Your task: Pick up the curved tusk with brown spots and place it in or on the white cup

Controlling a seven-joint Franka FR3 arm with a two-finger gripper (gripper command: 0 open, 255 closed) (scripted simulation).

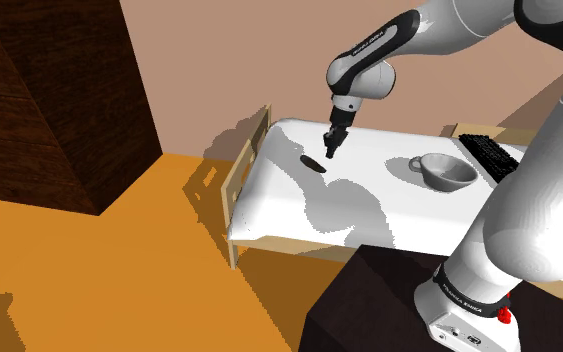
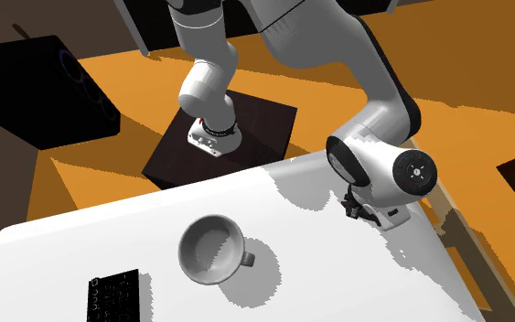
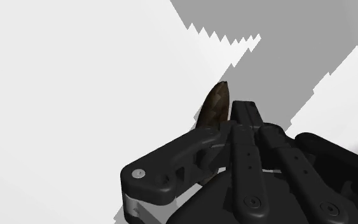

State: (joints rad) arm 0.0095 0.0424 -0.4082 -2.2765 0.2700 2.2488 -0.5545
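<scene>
Shoulder camera sits high, beside and a touch behind the dark box stand [image 1: 369, 300] at its lower right. It looks down and away across the white bed with a pale wooden frame [image 1: 299, 205] toward a pink wall [image 1: 269, 50], from a middling distance. Over to the second exterior camera: it's up high on the bed's far side, closer in, tipped steeply down and facing back at the stand. Both catch the bed top, the stand, the white round cup with a handle [image 1: 444, 170] and the black flat keyboard [image 1: 494, 155]. Wrist camera hangs very near the bed's white surface, looking down onto it.
</scene>
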